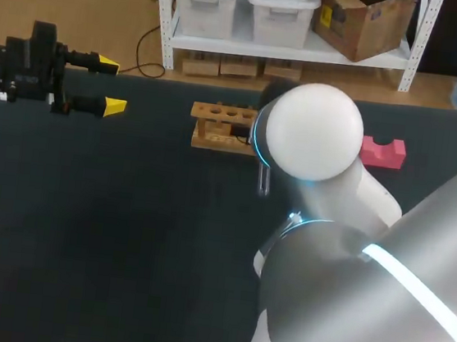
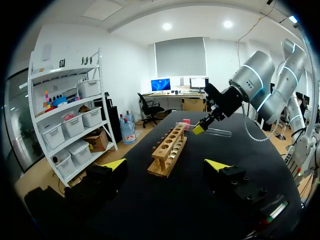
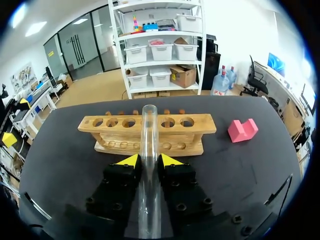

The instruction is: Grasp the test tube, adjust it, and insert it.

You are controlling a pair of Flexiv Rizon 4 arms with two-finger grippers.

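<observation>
a: which step is this?
b: adjusting, i'd say. the right tool [image 3: 150, 161] is clamped on the clear glass test tube [image 3: 149, 127], which is held level just short of the wooden rack of holes [image 3: 195, 131].
a: next?
b: tip it upright over a hole. the left tool [image 1: 110, 86] gapes wide and is empty.
a: surface?
b: a black desk [image 1: 122, 233], with a pink notched block [image 3: 242, 130] near the rack.

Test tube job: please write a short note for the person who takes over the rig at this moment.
Right arm: jaws shut on the test tube, held about level above the table, short of the wooden rack.
Left arm: jaws open, empty, away from the rack.
Done: grasp. Left: turn the tube upright, insert it in a rack hole.
</observation>
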